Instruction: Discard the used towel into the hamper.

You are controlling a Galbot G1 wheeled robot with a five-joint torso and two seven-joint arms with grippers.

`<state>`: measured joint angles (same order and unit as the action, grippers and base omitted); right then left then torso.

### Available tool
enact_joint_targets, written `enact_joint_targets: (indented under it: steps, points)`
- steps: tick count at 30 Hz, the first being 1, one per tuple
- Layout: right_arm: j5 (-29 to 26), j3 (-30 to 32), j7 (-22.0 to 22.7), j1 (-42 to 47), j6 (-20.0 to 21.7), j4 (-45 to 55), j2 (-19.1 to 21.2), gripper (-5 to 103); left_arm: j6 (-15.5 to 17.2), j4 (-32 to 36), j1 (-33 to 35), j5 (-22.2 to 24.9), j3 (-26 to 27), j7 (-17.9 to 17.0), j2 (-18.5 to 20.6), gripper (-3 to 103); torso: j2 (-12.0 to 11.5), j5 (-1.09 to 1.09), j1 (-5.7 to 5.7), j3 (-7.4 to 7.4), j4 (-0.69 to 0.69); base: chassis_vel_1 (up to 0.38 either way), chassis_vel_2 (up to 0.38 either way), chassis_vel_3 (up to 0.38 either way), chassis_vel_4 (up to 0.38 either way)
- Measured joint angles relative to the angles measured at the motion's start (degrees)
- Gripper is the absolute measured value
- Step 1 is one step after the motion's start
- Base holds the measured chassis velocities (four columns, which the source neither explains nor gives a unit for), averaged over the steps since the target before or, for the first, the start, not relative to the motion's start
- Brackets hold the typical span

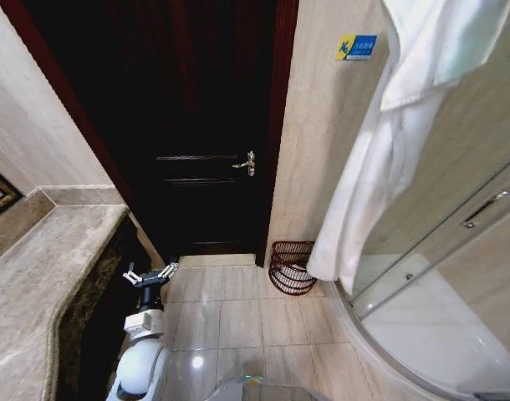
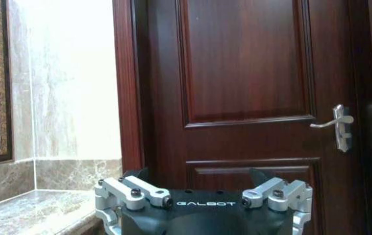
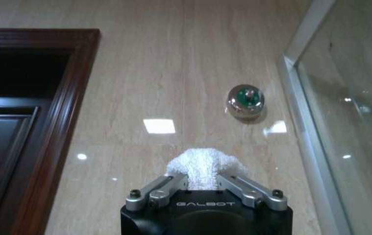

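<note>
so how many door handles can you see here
1. A single silver lever handle sits on the right side of the dark wooden door straight ahead, also seen from the left wrist. The shower's glass panel carries a separate bar handle.

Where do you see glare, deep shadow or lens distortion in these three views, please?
Head view: the door is nearly black in shadow, the straight walls bow outward, and a small highlight sits on the floor tiles. Right wrist view: bright reflections dot the glossy wall above the towel held in the right gripper. Left wrist view: the pale wall is washed out.
</note>
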<state>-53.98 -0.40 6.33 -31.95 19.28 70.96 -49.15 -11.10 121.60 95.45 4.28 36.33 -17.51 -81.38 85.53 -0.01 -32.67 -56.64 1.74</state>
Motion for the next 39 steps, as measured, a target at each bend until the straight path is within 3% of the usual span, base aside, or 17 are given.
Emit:
enact_joint_targets:
  steps: [13, 23, 39]
  points:
    - [7.98, 0.69, 0.07, 1.83, -2.01, -8.96, -8.54, 6, -0.24, -0.02, 0.62, 1.12, 0.86, 0.02, 0.64, 100, 0.0, 0.02, -0.01, -0.01, 0.02, 0.0, 0.0, 0.0, 0.0]
    - [9.83, 2.26, -0.24, 3.79, -1.83, -8.84, -8.56, 6, -0.07, 0.08, 0.24, 1.93, 1.18, 0.09, 1.35, 100, 0.0, 0.01, 0.0, 0.0, -0.01, 0.0, 0.0, 0.0, 0.0]
    - [7.9, 0.94, -0.43, 1.75, 0.31, -5.59, -7.23, 6, 0.15, -2.13, -1.4, 1.62, -0.43, 0.27, 1.12, 100, 0.01, 0.0, 0.0, 0.01, 0.0, 0.0, 0.0, 0.0, 0.0]
